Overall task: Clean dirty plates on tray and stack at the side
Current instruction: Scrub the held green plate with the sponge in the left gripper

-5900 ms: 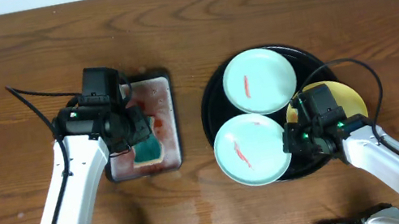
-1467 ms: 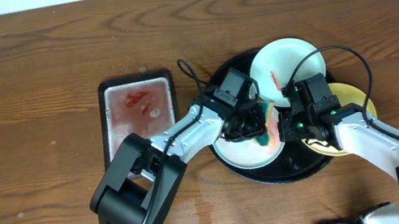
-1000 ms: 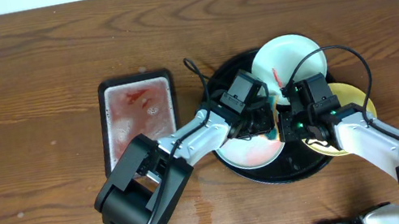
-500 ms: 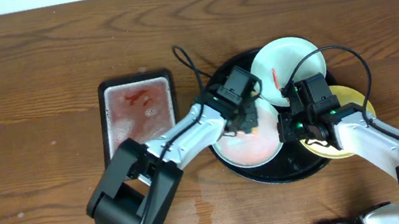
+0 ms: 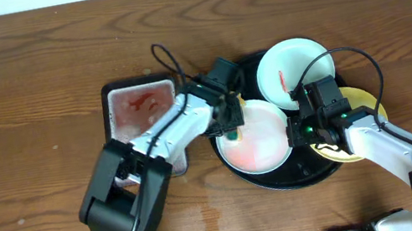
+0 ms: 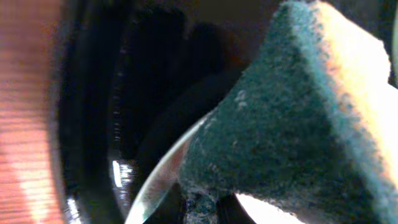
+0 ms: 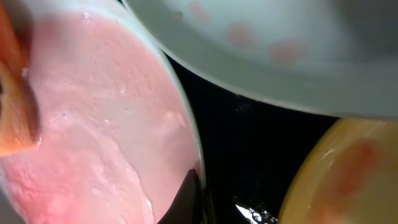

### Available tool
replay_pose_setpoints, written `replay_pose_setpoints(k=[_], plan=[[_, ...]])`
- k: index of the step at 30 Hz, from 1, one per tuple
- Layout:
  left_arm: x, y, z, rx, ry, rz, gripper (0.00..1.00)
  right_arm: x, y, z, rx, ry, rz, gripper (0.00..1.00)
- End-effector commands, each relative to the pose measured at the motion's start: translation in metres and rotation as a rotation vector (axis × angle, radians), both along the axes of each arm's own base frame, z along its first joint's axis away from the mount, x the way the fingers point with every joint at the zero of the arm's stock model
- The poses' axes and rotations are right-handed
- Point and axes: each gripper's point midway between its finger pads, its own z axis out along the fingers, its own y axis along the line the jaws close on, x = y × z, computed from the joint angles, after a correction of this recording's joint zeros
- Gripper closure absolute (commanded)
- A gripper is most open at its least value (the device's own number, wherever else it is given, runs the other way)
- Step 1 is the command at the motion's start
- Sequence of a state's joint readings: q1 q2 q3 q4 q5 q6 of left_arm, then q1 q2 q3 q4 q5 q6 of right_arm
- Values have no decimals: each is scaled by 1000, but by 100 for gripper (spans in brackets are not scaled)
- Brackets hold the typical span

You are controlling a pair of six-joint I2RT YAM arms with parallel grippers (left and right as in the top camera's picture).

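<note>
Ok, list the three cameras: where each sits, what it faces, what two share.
Overhead: above the table, looking down on both arms and the tray.
Left wrist: on the left gripper, facing its sponge at the tray rim; fingertips visible at the bottom edge.
Right wrist: on the right gripper, facing the pink-smeared plate; one fingertip on its rim.
Shared: both wrist views catch sponge and that plate.

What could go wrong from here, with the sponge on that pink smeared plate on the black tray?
The sponge in the left hand sits at the left rim of the front plate. A push outward could tip or shove the plate, since the right hand pinches only the opposite rim. The plate is coated in wet pink smear, so that rim may slip. The streaked rear plate lies close and could get bumped.
</note>
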State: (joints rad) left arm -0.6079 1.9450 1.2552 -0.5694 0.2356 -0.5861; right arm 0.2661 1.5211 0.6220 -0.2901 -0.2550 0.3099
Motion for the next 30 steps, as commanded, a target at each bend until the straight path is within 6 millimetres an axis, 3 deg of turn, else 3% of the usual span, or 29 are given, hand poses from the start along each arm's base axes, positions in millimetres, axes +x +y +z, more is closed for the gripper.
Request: replay_pose_setpoints(k=[1,8,12,17,19,23,30], plan=[[-69,-17,-29,-130,326,-55,92,-26,-12,-23,-71,90,20,99],[-102,-50,-16,-236,412,-146,92,-26,-12,-23,-71,91,20,99],[-102,-68,-14,-277,361,-199,92,-26,-12,-23,-71,91,20,99],[-79,-79,-19,-270,216,-222,91,-26,-12,-23,-71,91,20,99],[-70,-75,-22,-238,174,-209,90,-26,-12,-23,-71,91,20,99],[-34,-59,-32,-102,-4,-158,90,-26,-12,-23,-71,91,20,99],[18,-65,-19,-155,-186,-82,91,-26,-12,-23,-70,91,20,99]])
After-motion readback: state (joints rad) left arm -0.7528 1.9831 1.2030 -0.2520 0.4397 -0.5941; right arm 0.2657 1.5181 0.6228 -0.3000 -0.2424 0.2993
